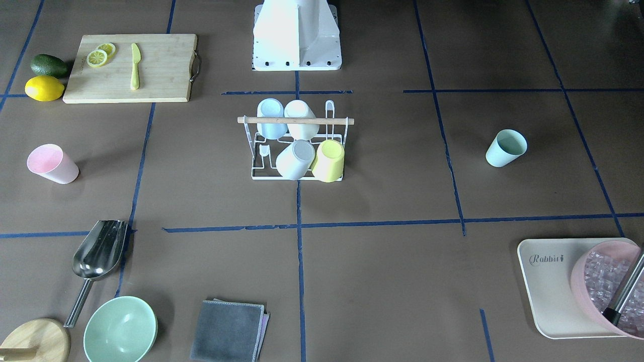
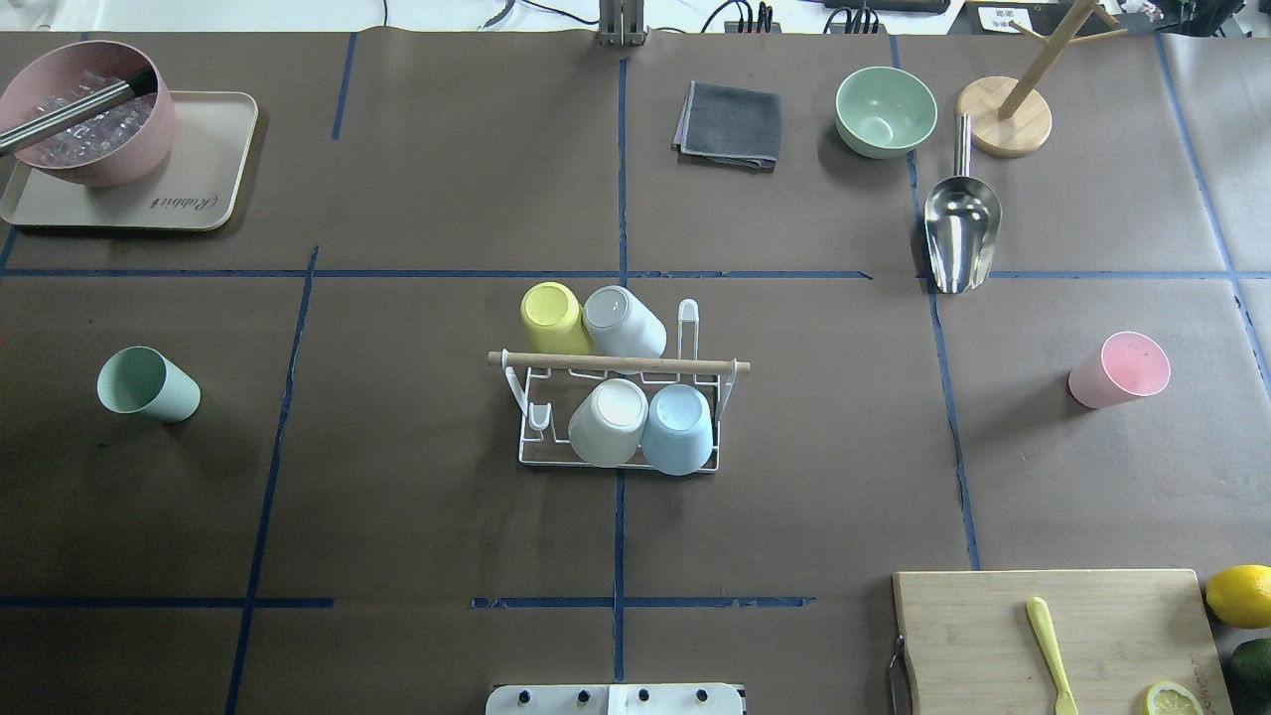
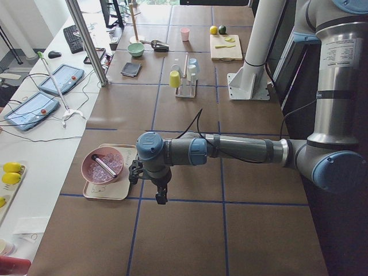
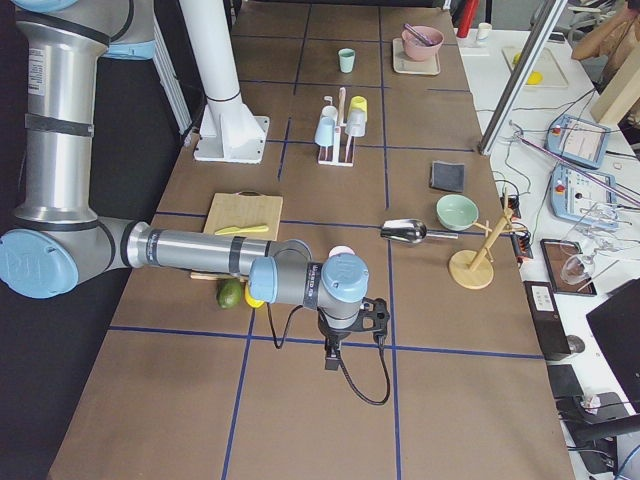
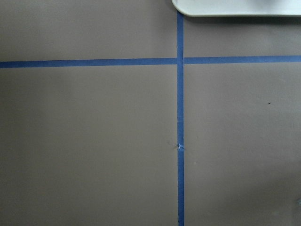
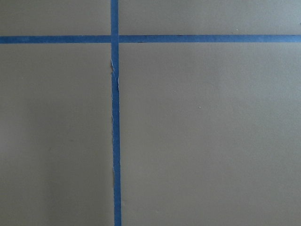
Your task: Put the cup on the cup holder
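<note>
The green cup (image 2: 149, 385), 9 o'clock from the cup holder (image 2: 616, 363), could bump the hung cups (image 2: 608, 422) going on. The jaws of the left end effector (image 3: 161, 196) and right end effector (image 4: 331, 356) are apart

Brown paper covers the whole table (image 2: 447, 477), marked into big squares by blue tape lines (image 2: 447, 273). Alongside it runs a white bench (image 3: 40, 172) carrying tablets (image 3: 63, 77), a keyboard (image 3: 73, 37) and loose cables, with a slanted metal post (image 3: 88, 43) at the table's edge. The light is soft and even.
</note>
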`<action>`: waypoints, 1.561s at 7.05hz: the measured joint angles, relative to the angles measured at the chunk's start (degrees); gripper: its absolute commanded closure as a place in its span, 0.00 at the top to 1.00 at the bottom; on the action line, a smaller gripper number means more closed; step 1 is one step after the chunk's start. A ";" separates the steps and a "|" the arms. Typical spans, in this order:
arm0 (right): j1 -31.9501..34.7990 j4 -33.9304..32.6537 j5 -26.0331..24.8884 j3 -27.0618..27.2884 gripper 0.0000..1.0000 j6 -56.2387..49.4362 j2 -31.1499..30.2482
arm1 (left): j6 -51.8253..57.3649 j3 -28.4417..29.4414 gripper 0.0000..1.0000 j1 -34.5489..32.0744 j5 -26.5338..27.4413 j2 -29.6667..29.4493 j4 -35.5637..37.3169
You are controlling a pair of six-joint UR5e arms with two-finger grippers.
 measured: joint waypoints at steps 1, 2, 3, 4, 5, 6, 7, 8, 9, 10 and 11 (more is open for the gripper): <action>-0.01 0.01 -0.02 0.00 1.00 0.07 0.00 | 1.07 -0.07 1.00 -0.76 -0.04 0.19 -0.08; -0.03 0.04 -0.08 -0.03 1.00 0.09 0.00 | 2.48 -0.08 1.00 -1.52 -0.06 0.45 -0.27; -0.06 0.12 -0.14 0.07 1.00 0.08 0.02 | 3.16 -0.02 1.00 -1.90 -0.07 0.60 -0.41; -0.06 0.16 -0.16 0.18 1.00 0.09 0.05 | 3.41 0.06 1.00 -2.03 -0.07 0.61 -0.48; -0.16 0.12 -0.15 0.06 1.00 0.12 0.07 | 3.47 0.07 1.00 -2.04 -0.09 0.54 -0.52; -0.41 0.08 -0.15 -0.07 1.00 0.12 0.06 | 3.47 0.00 1.00 -2.06 -0.13 0.45 -0.53; -0.85 0.12 -0.16 -0.54 1.00 0.10 0.07 | 3.48 -0.17 1.00 -2.06 -0.13 0.42 -0.54; -1.15 0.39 0.30 -1.86 1.00 0.13 0.17 | 3.49 -0.43 1.00 -2.06 -0.10 0.23 -0.50; -1.25 0.78 1.47 -3.61 1.00 0.27 0.31 | 3.48 -1.00 1.00 -2.01 0.04 -0.10 -0.29; -1.27 0.97 2.94 -4.91 1.00 0.57 0.63 | 3.44 -2.32 1.00 -1.81 0.30 -0.34 0.00; -1.37 0.66 4.55 -5.42 1.00 2.66 2.02 | 3.42 -3.74 1.00 -1.52 0.33 -0.44 0.16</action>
